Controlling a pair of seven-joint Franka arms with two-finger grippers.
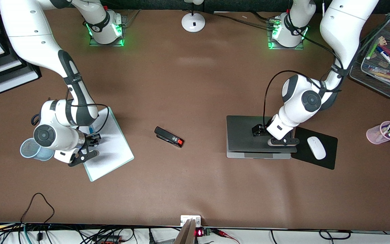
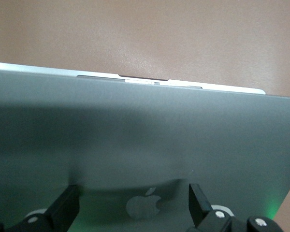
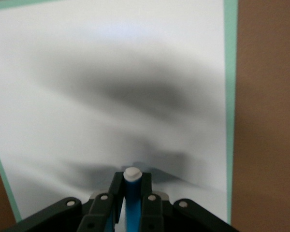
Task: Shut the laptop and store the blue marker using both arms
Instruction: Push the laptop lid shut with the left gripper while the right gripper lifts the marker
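Observation:
The laptop (image 1: 244,134) lies toward the left arm's end of the table, its grey lid down over the base or nearly so. In the left wrist view the lid (image 2: 145,135) with its apple logo fills most of the frame. My left gripper (image 1: 280,141) is open, one finger on each side of the logo (image 2: 133,207), close over the lid. My right gripper (image 1: 93,139) is shut on the blue marker (image 3: 132,203), whose white end pokes out past the fingertips, over a white pad (image 1: 113,145). A bit of the marker (image 1: 91,129) shows in the front view.
A blue mesh cup (image 1: 29,149) stands beside the right arm's wrist. A black stapler (image 1: 169,137) lies mid-table. A white mouse (image 1: 316,147) sits on a black mat (image 1: 328,162) beside the laptop. A pink cup of pens (image 1: 383,134) and a mesh tray (image 1: 376,84) stand at the left arm's end.

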